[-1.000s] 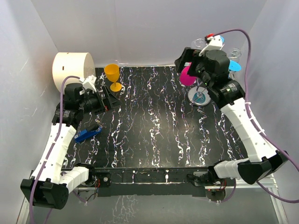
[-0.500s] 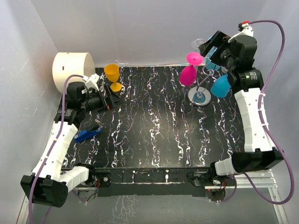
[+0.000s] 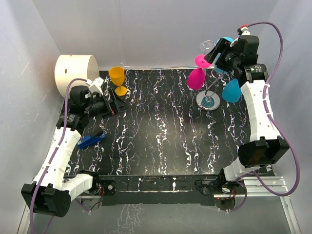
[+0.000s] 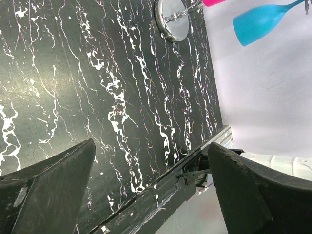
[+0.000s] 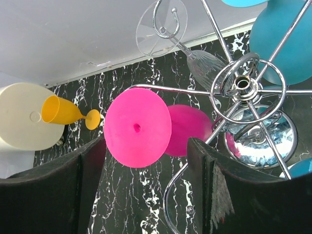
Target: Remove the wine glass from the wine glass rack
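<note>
The wine glass rack stands at the back right on its shiny disc base. A pink wine glass hangs upside down from one arm, a blue one from another, and a clear one at the back. My right gripper is open, high beside the pink glass's foot. In the right wrist view the pink foot sits between my open fingers without touching them, and the rack hub is to the right. My left gripper is open and empty at the left.
A yellow goblet stands at the back left beside a white cylinder. A blue object lies near the left edge. The left wrist view shows the rack base and the blue glass far off.
My right arm rose from over the rack's base to the back right, then shifted left toward the pink glass's foot. The left arm barely moved.
</note>
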